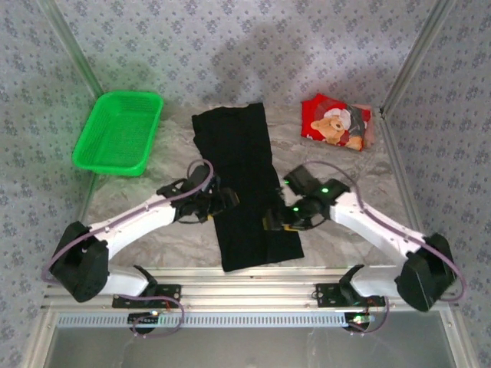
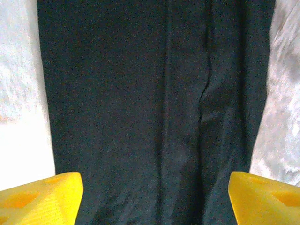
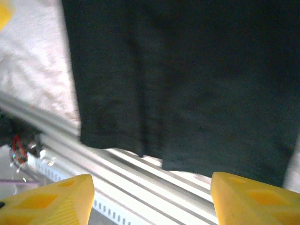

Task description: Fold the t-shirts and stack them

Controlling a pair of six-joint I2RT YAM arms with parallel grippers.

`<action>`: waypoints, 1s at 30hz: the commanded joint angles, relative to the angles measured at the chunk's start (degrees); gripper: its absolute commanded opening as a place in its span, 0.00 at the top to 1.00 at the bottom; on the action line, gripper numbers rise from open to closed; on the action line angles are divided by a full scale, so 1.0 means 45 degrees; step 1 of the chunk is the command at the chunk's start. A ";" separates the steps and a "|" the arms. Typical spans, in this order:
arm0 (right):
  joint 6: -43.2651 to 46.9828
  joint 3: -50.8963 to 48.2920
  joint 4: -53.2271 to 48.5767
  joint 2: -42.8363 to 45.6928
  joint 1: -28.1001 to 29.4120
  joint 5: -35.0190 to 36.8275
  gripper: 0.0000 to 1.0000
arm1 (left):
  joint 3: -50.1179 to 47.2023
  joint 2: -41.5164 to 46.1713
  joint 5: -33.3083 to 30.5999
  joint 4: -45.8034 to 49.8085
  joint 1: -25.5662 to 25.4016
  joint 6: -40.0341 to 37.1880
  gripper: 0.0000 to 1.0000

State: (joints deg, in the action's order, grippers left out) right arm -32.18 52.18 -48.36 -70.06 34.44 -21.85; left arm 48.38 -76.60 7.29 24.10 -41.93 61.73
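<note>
Claws: left gripper and right gripper both spread wide, holding nothing.
Beneath them: black t-shirt, a long folded strip lying flat mid-table, one claw at each side edge.
Far right corner: red t-shirt, folded, bear print up, well apart.
Far left: green basket.

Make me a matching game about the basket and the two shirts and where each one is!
Things:
1. green mesh basket
2. black t-shirt
3. red teddy-bear t-shirt

Places:
A. folded small, at the far right
B. at the far left
C. laid out as a long strip down the middle

Pairs: 1-B, 2-C, 3-A
</note>
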 commanded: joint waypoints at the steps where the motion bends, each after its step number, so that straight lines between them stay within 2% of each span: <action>1: 0.0103 -0.1903 -0.1295 0.0884 -0.1832 -0.1177 0.30 | -0.0945 0.0524 0.0256 0.0712 -0.0997 0.1692 0.19; 3: 0.0475 -0.2767 -0.0949 0.1056 -0.2545 -0.1812 0.30 | -0.1464 0.0598 0.0237 0.0802 -0.1649 0.2351 0.20; 7: 0.0259 -0.3447 0.0204 0.0741 -0.2748 -0.2412 0.30 | -0.2284 0.0542 0.0205 0.0349 -0.2486 0.3391 0.22; 12: 0.0832 -0.3491 0.0400 -0.0392 -0.2806 -0.2126 0.31 | -0.2197 -0.0479 0.0461 0.0137 -0.2804 0.3540 0.26; 19: 0.0802 -0.3550 0.0514 -0.0880 -0.3023 -0.2060 0.32 | -0.1852 -0.1453 0.0724 0.0106 -0.3348 0.3776 0.30; 30: 0.0918 -0.3745 0.1030 -0.1245 -0.3058 -0.2225 0.35 | -0.1577 -0.1256 0.0746 0.0527 -0.4347 0.4452 0.32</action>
State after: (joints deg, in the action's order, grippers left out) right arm -29.10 35.90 -43.59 -75.35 20.95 -30.92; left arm 40.40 -81.49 3.88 27.18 -58.89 74.04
